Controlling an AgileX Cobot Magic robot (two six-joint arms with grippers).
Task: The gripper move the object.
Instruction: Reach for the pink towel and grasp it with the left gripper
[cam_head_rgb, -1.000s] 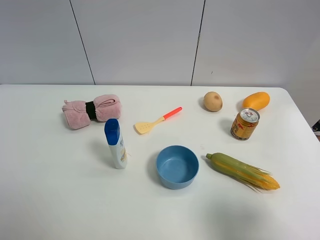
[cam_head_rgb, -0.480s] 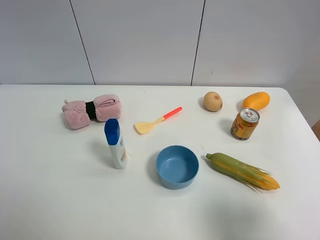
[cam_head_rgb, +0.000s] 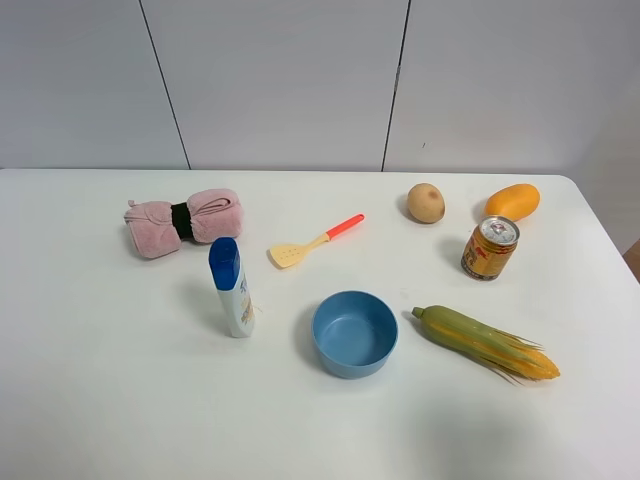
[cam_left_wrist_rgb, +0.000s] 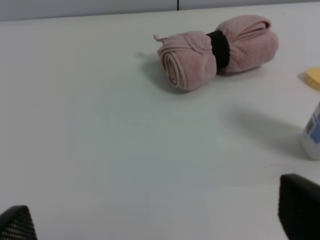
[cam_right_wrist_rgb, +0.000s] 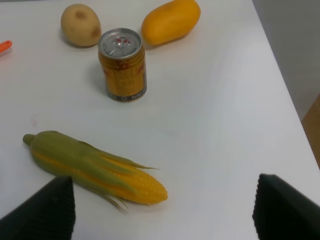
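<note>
The pink rolled towel (cam_head_rgb: 183, 221), cinched by a black band, lies on the white table (cam_head_rgb: 120, 400) at the back left. It also shows in the left wrist view (cam_left_wrist_rgb: 218, 51), well ahead of my left gripper (cam_left_wrist_rgb: 157, 220). That gripper is open and empty; only its two black fingertips (cam_left_wrist_rgb: 300, 207) show, wide apart. My right gripper (cam_right_wrist_rgb: 162, 212) is open and empty too, with its fingertips (cam_right_wrist_rgb: 42, 210) wide apart above the table near the corn (cam_right_wrist_rgb: 95, 167). Neither arm shows in the exterior high view.
A blue-capped white bottle (cam_head_rgb: 231, 287) stands in front of the towel. A yellow spatula with a red handle (cam_head_rgb: 314, 241), a blue bowl (cam_head_rgb: 354, 333), corn (cam_head_rgb: 486, 342), a gold can (cam_head_rgb: 490, 247), a potato (cam_head_rgb: 426, 202) and a mango (cam_head_rgb: 512, 201) lie to the right.
A small dark part at the right edge of the exterior high view has gone out of sight. The towel and the other objects have not moved.
</note>
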